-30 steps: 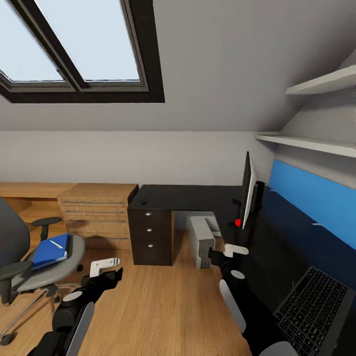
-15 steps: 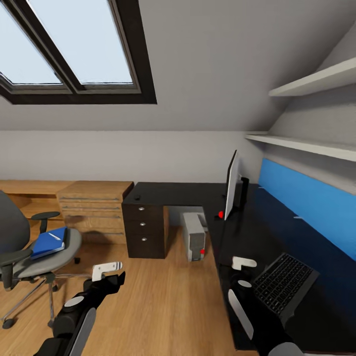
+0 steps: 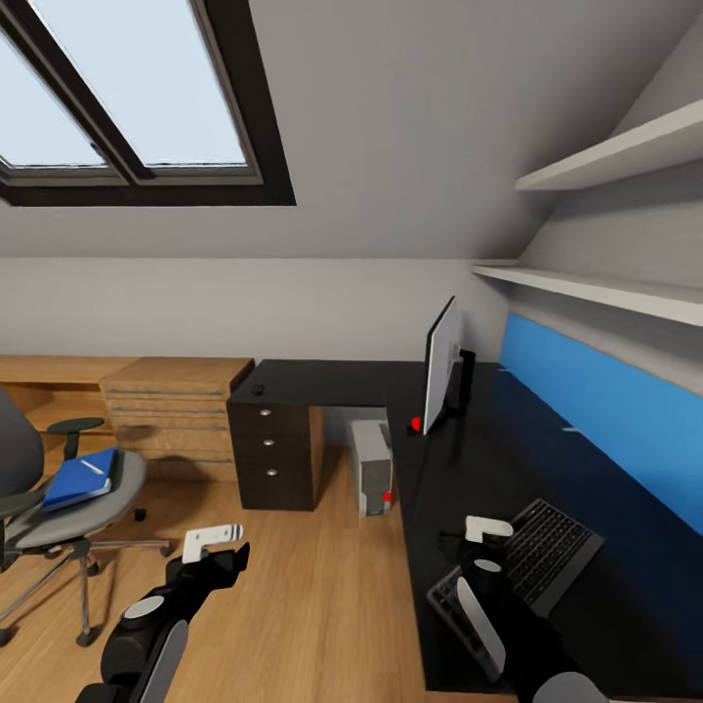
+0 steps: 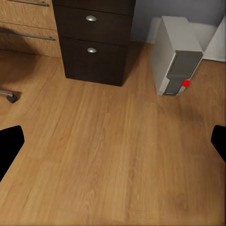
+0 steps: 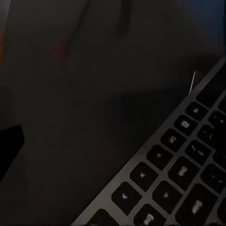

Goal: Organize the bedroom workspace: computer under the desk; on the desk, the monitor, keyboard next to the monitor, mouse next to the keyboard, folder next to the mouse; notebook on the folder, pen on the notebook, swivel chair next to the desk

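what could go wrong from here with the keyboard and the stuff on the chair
1. The keyboard lies near the desk front edge beside the right gripper; a careless nudge might push it off.
2. The folder with the pen on it rests on the swivel chair; the pen may roll off when lifted.

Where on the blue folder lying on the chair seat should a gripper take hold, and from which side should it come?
Grip the folder by its long edge facing the desk, probably coming in level from that open side. It lies flat, slightly tilted, on the chair seat with a pen on top. The backrest and armrests block the other sides, and a top-down pinch would find no thickness.
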You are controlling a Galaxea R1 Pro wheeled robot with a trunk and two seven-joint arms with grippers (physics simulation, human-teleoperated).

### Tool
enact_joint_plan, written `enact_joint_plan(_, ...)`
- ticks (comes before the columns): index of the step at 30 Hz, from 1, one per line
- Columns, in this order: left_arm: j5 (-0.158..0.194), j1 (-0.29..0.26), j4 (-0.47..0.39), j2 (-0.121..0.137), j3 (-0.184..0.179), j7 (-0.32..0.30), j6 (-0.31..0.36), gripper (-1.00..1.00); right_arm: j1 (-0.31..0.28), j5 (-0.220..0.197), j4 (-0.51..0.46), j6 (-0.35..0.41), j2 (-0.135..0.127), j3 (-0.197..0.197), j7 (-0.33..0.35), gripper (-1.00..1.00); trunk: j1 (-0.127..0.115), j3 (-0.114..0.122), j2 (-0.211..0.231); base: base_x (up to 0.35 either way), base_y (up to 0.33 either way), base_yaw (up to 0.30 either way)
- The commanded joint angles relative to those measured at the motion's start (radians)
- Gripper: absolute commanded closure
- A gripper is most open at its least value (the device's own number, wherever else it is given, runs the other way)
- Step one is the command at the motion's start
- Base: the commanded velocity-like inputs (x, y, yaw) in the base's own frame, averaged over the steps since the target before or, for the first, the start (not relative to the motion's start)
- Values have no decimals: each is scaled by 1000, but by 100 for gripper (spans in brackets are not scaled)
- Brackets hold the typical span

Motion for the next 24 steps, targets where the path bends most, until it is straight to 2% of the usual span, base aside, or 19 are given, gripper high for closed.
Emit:
enact_joint_plan(1, 11, -1, -1, 0, -1, 9, 5, -100, -1, -8, -1, 4, -1, 4, -8, -100, 0, -1, -1, 136, -146, 0)
enact_joint_plan(10, 11, 0, -2, -1, -5, 8, 13, -100, -2, -8, 1, 4, -1, 4, -8, -100, 0, -1, -1, 44, -48, 0)
enact_joint_plan(13, 11, 0, -2, -3, -16, 8, 15, -100, -4, -8, 12, 5, -2, 4, -10, -100, 0, -1, -1, 5, -5, 0)
enact_joint_plan(14, 12, 0, -2, -7, -24, 9, 16, -100, -41, -9, 83, 4, -10, 3, -16, -100, 4, -4, -8, 0, 0, 0)
enact_joint_plan(17, 12, 0, -2, -21, -24, 10, 16, -100, -60, -10, 120, 3, -11, 3, -17, -100, 16, -14, -29, 0, 0, 0)
enact_joint_plan(20, 12, 0, -2, -33, -24, 12, 15, -100, -72, -10, 141, 3, -12, 2, -17, -100, 27, -23, -50, 0, 0, 0)
enact_joint_plan(24, 12, 0, -2, -36, -25, 12, 14, -100, -74, -11, 145, 3, -12, 3, -17, -100, 35, -30, -64, 0, 0, 0)
